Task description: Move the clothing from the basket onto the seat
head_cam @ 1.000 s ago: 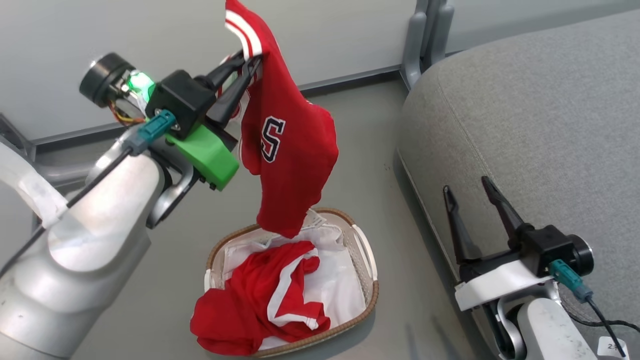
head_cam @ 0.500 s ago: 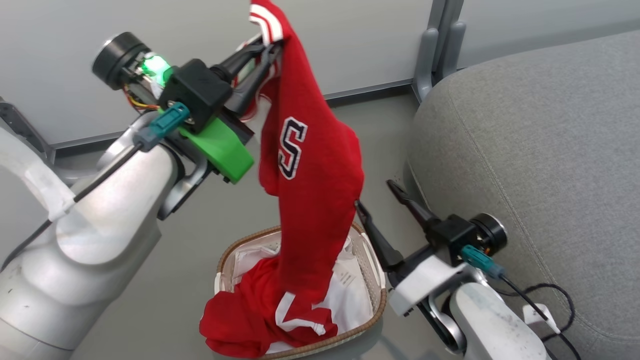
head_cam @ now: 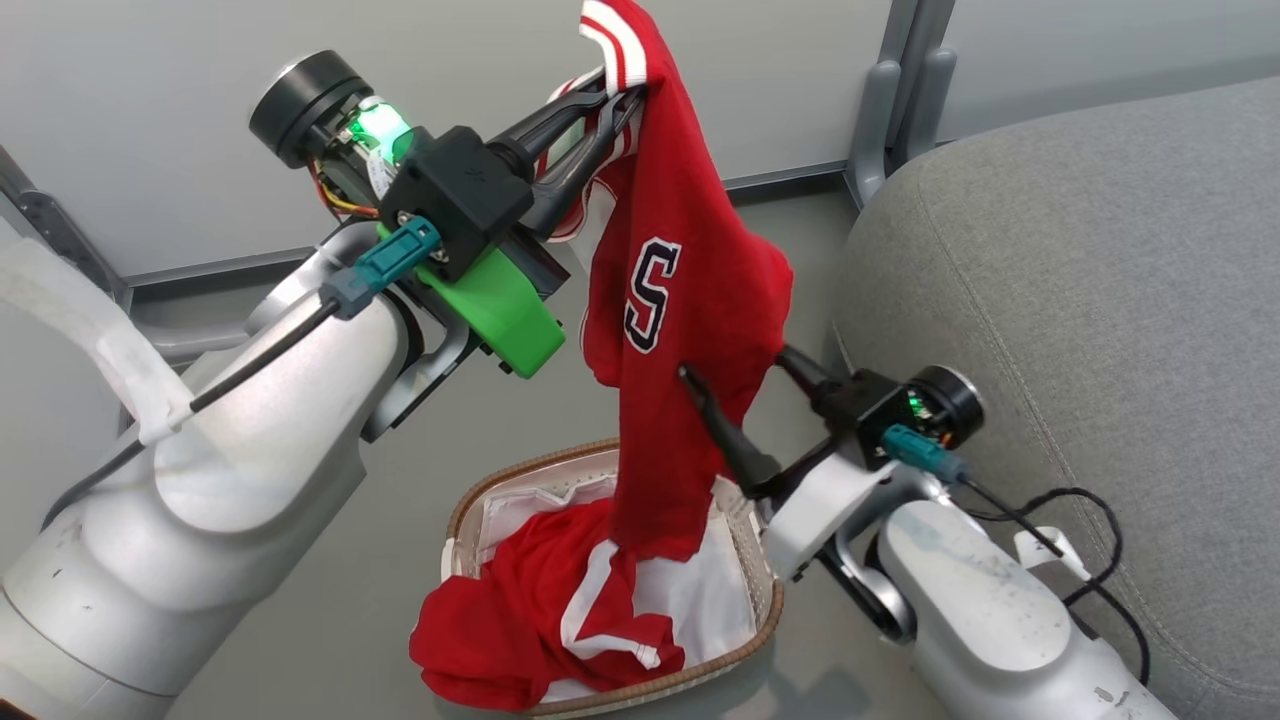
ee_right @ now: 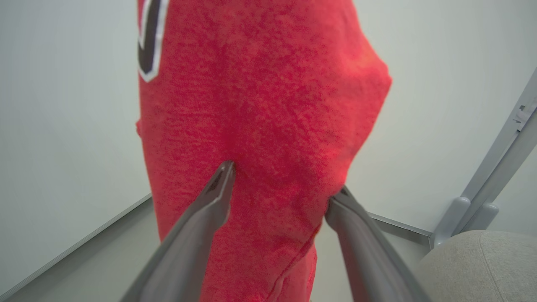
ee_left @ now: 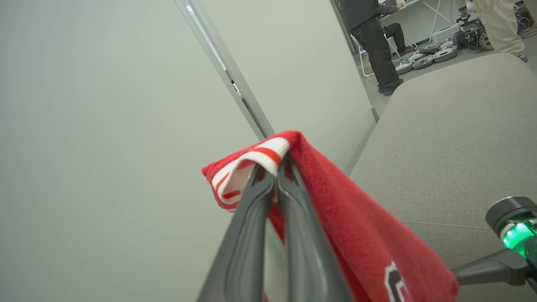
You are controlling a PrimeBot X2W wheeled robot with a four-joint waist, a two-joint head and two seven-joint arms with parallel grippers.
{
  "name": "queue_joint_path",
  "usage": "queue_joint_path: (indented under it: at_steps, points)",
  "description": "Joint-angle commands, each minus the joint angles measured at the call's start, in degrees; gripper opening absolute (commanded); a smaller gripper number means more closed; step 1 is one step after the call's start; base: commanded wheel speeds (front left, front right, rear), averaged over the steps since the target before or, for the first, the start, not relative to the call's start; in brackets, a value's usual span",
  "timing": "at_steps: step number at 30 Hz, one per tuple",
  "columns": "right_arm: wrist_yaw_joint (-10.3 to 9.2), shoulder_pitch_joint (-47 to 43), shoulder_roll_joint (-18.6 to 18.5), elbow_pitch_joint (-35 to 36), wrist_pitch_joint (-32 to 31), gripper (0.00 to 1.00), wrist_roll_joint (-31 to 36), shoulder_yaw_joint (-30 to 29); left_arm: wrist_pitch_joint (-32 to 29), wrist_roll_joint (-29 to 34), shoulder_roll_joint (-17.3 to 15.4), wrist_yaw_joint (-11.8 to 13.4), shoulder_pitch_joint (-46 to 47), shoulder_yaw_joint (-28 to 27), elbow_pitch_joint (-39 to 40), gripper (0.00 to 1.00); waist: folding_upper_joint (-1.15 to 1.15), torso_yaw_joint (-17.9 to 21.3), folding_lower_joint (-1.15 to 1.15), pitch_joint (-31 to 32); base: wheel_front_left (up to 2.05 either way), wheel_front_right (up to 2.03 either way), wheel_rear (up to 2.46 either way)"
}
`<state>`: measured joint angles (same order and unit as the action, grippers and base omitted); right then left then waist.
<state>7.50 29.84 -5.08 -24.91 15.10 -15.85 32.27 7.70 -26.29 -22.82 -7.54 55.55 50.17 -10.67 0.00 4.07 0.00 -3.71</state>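
Head view: the left gripper [head_cam: 625,98] is pinched tight on the striped trim of the jersey [head_cam: 700,230], which hangs limp above the basket [head_cam: 765,610], its hem low over the shorts [head_cam: 500,600] heaped inside (1 part spills over the rim). The right gripper [head_cam: 735,362] stands spread wide, its 2 fingers straddling the hanging cloth, clamping nothing yet. The fabric looks light, soft and floppy; I judge a mid-body pinch would steady its swing toward the seat [head_cam: 1050,250], just beside the basket.
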Motion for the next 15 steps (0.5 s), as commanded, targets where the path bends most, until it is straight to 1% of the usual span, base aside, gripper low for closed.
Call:
queue_joint_path:
  at_steps: [1,6,7,8,9,10,11,15]
  points:
    - [-0.03,1.0,-0.4,-0.4,0.1,1.00,-1.0,1.7,0.2,-0.5,0.2,0.2,1.0,0.0,0.1,0.00,0.00,0.1,0.00,-0.1,0.00,0.00,0.00]
    - [-0.03,4.1,-0.2,-1.6,0.1,0.99,-3.5,7.7,0.5,-1.0,0.3,0.5,0.7,-0.2,0.1,0.00,0.00,0.3,0.00,-0.2,0.00,0.00,0.00]
    - [-0.03,4.5,0.0,-1.9,0.1,0.72,-3.6,8.3,0.5,-1.1,0.2,0.6,0.4,-0.3,0.1,0.00,0.00,0.2,0.00,-0.2,0.00,0.00,0.00]
    - [-0.03,5.1,0.3,-2.2,0.1,0.41,-3.9,8.9,0.5,-1.3,0.1,0.8,-0.1,-0.4,0.2,0.00,0.00,0.1,0.00,-0.3,0.00,0.00,0.00]
    - [-0.03,5.5,0.5,-2.4,0.1,0.31,-4.0,9.3,0.5,-1.5,-0.1,1.0,-0.5,-0.5,0.2,0.00,0.00,0.0,0.00,-0.3,0.00,0.00,0.00]
    - [-0.03,6.0,0.6,-2.6,0.1,0.08,-4.0,9.7,0.5,-1.9,-0.2,1.2,-1.0,-0.7,0.1,0.00,0.00,-0.1,0.00,-0.3,0.00,0.00,0.00]
    - [-0.03,6.2,0.6,-2.9,0.1,0.00,-4.1,10.0,0.5,-2.2,-0.4,1.4,-1.4,-0.8,0.1,0.00,0.00,-0.3,0.00,-0.3,0.00,0.00,0.00]
    - [-0.03,7.5,0.8,-3.1,0.1,0.00,-3.8,9.9,0.8,-4.2,-1.1,2.4,-3.4,-1.9,-0.1,0.00,0.00,-0.7,0.00,-0.4,0.00,0.00,0.00]
